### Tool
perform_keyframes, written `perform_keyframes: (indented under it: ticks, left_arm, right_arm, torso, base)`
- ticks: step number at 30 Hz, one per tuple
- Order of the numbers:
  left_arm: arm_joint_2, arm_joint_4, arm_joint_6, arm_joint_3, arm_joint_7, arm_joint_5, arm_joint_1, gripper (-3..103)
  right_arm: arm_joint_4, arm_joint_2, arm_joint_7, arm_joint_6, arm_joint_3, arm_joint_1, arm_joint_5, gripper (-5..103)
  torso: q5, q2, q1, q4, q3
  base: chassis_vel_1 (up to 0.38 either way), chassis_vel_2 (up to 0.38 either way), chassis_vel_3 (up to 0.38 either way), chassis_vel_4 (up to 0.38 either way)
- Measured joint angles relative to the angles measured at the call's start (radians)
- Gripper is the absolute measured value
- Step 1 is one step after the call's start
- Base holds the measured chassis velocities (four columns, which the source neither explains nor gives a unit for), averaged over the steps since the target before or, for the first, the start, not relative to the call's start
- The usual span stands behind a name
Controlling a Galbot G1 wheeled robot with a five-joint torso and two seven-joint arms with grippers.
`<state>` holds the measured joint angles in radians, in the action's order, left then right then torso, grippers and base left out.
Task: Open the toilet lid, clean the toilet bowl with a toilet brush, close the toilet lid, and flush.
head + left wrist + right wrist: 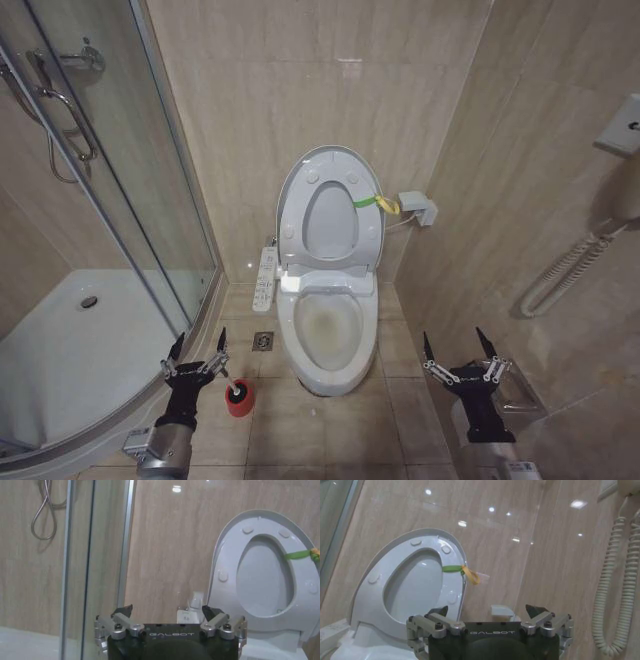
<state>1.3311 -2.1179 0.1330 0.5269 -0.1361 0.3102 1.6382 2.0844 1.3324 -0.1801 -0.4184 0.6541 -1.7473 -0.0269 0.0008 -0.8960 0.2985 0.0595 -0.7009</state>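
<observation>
Toilet lid (330, 215) stands raised against the tiled back wall (300, 90), its long axis running up and down and its inner face turned toward the robot, with the ring-shaped seat (329, 190) lifted flat against it and a yellow-green band (372, 202) tied at its edge on the robot's right. Directly below the lid, the toilet bowl (330, 335) lies open, an elongated oval whose long axis runs from the wall out toward the robot, narrow front end nearest the robot; its inside looks slightly stained. A white control panel (265, 278) sticks out beside the bowl on the robot's left, and a small floor drain (263, 341) sits just beside the bowl's base on that same side. The toilet brush (238, 392) stands in its round red holder on the floor tiles, to the left of the bowl's front end and nearer the robot, handle tilted slightly to the left. The left gripper (197, 357) hovers just beside the brush, on the side away from the bowl, fingers spread wide and holding nothing. The right gripper (458, 350) hangs on the other side of the bowl, well apart from it and near the right-hand wall, fingers likewise spread wide and empty. A glass shower screen (120, 200) stands further left of the bowl, and a coiled cord (560, 275) hangs on the wall to the bowl's right.
</observation>
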Motion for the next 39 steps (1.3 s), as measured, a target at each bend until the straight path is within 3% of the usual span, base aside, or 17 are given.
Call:
perform_keyframes:
  ticks: [12, 26, 39]
  left_arm:
    - [-0.010, -0.013, 0.016, 0.003, 0.001, -0.042, 0.032, 93]
    - [0.004, -0.047, -0.013, -0.037, -0.057, -0.065, 0.048, 93]
    - [-0.032, -0.048, 0.037, -0.040, -0.030, -0.118, 0.091, 93]
  right_arm:
    - [0.000, 0.000, 0.000, 0.000, 0.000, 0.000, 0.000, 100]
    - [0.000, 0.000, 0.000, 0.000, 0.000, 0.000, 0.000, 100]
    - [0.000, 0.000, 0.000, 0.000, 0.000, 0.000, 0.000, 100]
  torso:
    - [-0.0001, 0.000, 0.000, 0.0000, 0.000]
    - [0.0000, 0.000, 0.000, 0.0000, 0.000]
    - [-0.0001, 0.000, 0.000, 0.0000, 0.000]
  base:
    - [0.000, 0.000, 0.000, 0.000]
    - [0.000, 0.000, 0.000, 0.000]
    - [0.000, 0.000, 0.000, 0.000]
